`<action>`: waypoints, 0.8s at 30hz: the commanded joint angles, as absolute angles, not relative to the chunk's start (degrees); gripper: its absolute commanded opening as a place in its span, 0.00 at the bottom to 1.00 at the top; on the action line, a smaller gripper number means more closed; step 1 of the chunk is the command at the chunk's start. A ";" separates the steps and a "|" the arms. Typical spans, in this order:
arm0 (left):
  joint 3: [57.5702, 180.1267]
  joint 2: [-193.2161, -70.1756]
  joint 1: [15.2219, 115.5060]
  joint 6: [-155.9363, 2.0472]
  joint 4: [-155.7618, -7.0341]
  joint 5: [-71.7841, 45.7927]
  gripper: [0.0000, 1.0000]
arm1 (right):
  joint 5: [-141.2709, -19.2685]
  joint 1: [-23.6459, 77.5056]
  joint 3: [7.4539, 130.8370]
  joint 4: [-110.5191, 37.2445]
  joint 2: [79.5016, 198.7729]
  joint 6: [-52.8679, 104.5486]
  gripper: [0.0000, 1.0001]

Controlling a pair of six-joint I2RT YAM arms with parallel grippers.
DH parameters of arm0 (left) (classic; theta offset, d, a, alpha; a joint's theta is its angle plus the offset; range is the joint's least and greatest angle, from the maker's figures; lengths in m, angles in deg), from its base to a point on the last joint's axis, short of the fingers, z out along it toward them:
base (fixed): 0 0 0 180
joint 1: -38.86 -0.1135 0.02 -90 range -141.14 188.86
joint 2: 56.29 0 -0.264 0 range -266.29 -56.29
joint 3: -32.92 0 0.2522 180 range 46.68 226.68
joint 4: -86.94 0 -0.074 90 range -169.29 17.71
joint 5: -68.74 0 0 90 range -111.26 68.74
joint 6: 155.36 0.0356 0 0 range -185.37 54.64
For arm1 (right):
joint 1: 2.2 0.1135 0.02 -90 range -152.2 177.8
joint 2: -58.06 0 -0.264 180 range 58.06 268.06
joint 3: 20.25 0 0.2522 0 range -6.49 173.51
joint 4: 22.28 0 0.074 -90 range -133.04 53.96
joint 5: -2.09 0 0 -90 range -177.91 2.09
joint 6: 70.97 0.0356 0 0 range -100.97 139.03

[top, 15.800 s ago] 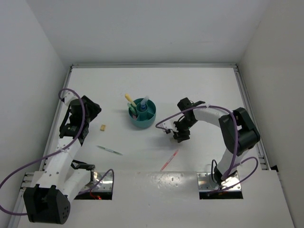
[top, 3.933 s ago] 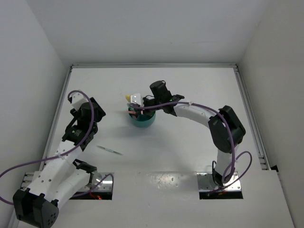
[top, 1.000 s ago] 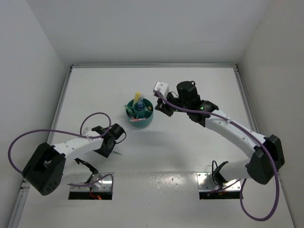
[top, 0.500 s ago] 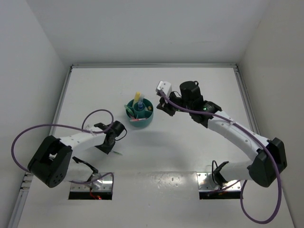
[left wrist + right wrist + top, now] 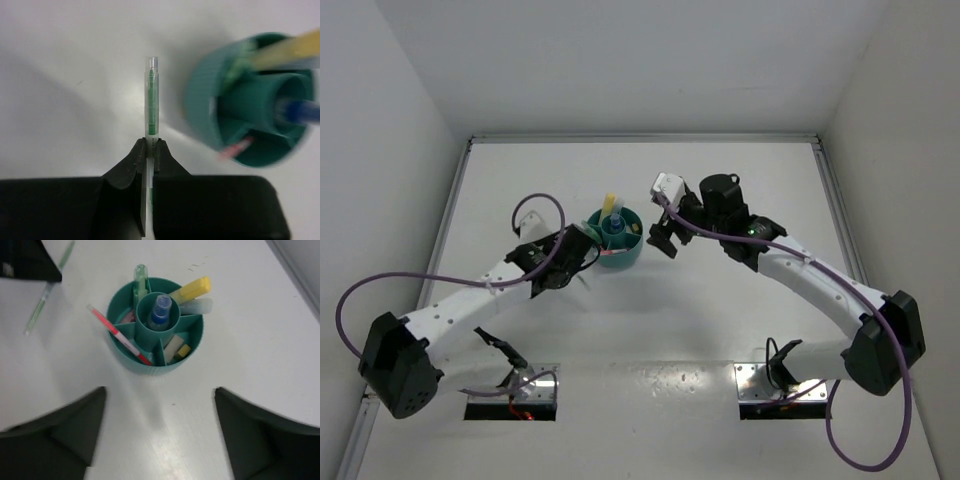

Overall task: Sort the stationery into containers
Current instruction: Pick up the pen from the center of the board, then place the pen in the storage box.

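My left gripper (image 5: pixel 151 146) is shut on a thin white pen with a green core (image 5: pixel 151 100), which sticks out forward between the jaws. It hangs just left of the round teal tub (image 5: pixel 200 110), above the table. In the top view the left gripper (image 5: pixel 582 262) sits at the tub's (image 5: pixel 620 260) lower left and my right gripper (image 5: pixel 665 240) just right of it. The right gripper (image 5: pixel 160 430) is open and empty, looking down on the tub (image 5: pixel 145 367). Inside stand a red pen (image 5: pixel 117 335), a yellow stick (image 5: pixel 192 289), a pale stick (image 5: pixel 199 305), a blue-capped bottle (image 5: pixel 161 307) and small blocks (image 5: pixel 175 346).
The white table runs to a raised rail (image 5: pixel 640 138) at the back and side walls. Purple cables (image 5: pixel 380 290) loop beside both arms. Two base plates (image 5: pixel 515 385) sit at the near edge.
The left gripper closed on the white pen lying on the table and carried it up toward the tub. The right gripper opened and stayed right of the tub.
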State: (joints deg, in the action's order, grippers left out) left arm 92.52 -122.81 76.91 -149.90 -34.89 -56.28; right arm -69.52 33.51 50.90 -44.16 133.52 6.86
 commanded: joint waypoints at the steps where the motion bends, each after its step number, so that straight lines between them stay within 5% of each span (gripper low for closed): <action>1: 97.82 -119.49 81.57 -132.11 -40.60 -66.41 0.00 | -71.91 33.13 50.03 -42.19 132.59 3.92 0.62; 2: 98.70 -119.48 82.62 -130.94 -41.93 -69.91 0.00 | -74.35 33.13 50.02 -42.19 133.20 3.91 0.11; 3: 99.32 -118.87 84.03 -130.93 -42.72 -71.34 0.00 | -74.38 33.13 50.02 -42.19 133.20 3.91 0.00; 10: 100.12 -121.23 90.27 -122.85 -61.86 -82.93 0.00 | -80.26 32.08 46.78 -37.63 133.73 3.21 0.04; 17: 106.77 -134.03 101.69 -127.06 -66.46 -117.37 0.00 | -79.65 32.08 46.77 -38.24 136.37 3.21 0.03; 24: 114.79 -145.58 102.77 -125.83 -65.85 -119.09 0.00 | -80.17 31.55 46.77 -38.24 136.37 3.21 0.03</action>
State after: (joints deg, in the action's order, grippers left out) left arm 112.24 -143.97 103.00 -125.81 -64.84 -102.49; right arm -79.03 32.00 46.77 -40.73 136.66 3.54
